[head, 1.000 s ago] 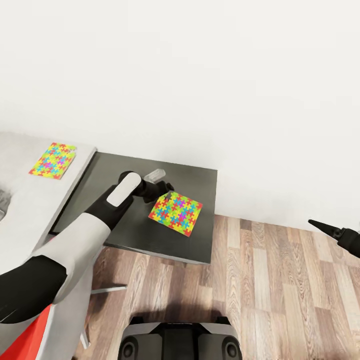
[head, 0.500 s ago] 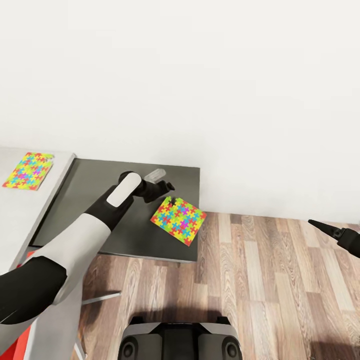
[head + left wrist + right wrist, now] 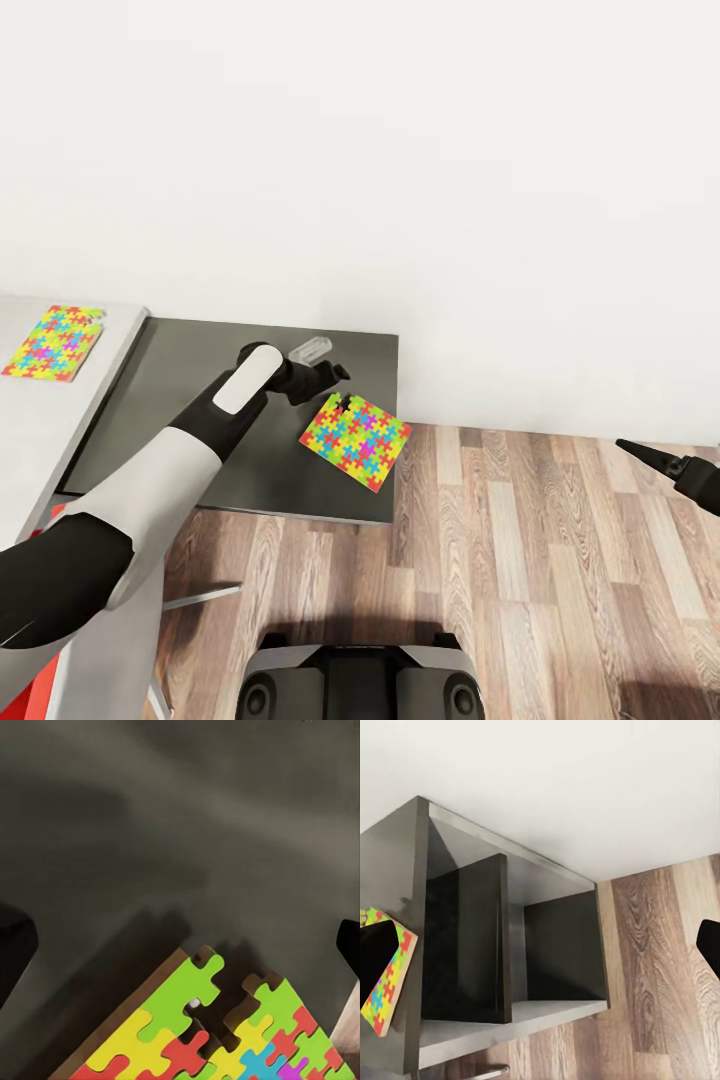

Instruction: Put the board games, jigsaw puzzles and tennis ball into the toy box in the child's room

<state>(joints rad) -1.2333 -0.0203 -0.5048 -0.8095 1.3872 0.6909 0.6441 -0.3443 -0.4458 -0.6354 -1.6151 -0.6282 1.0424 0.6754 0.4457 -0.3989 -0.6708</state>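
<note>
Two jigsaw puzzles lie on the table [image 3: 200, 440] as the left gripper [image 3: 338, 384] hangs over the dark wing, just above the near puzzle's [image 3: 355, 440] far corner. That puzzle is a flat square with no long axis; it sits turned like a diamond, one corner pointing toward the gripper and the wall, the opposite corner toward the wing's front edge by the wooden floor [image 3: 560, 560]. In the left wrist view the same corner [image 3: 202, 1027] rises between the two dark fingertips [image 3: 15, 945], which stand wide apart with bare dark tabletop between them; the gripper is released and holds nothing. The second puzzle [image 3: 52, 342] rests flat on the light grey top, well apart from the gripper on the far side of its arm. The right gripper [image 3: 668, 466] hangs over the floor, well clear of the table; in its wrist view the fingertips [image 3: 709, 945] sit at opposite edges, spread and empty, with the wing's open shelves [image 3: 510, 945] beyond.
</note>
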